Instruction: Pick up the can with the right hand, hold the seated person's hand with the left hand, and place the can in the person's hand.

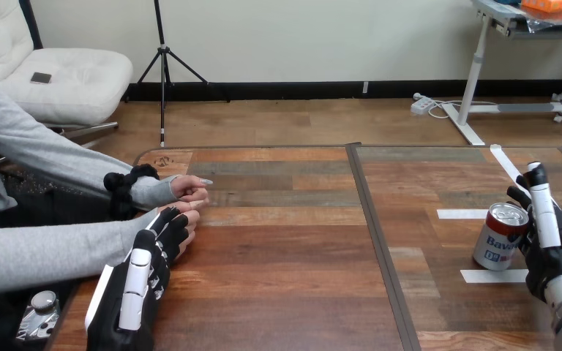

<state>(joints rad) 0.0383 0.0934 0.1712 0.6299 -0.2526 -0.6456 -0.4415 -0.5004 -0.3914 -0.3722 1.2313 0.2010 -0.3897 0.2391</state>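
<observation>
At the right side of the wooden table (285,256), the can (500,235) stands upright between white tape strips (494,276), its contents hidden under a silver top. Just right of it is the right hand (549,241), fingers fairly straight and spread. Near the left edge, the left hand (143,281) lies against the person's near hand (189,219); whether it grips cannot be told. Bare wood lies between.

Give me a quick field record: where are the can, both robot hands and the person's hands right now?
can: red-and-white metal can, upright on the wooden table, at its right
right hand: open, at the can's right side; can not lifted
left hand: over the person's nearer hand, touching; grip cannot be told
person's farther hand: beside the nearer one, table's left edge
</observation>
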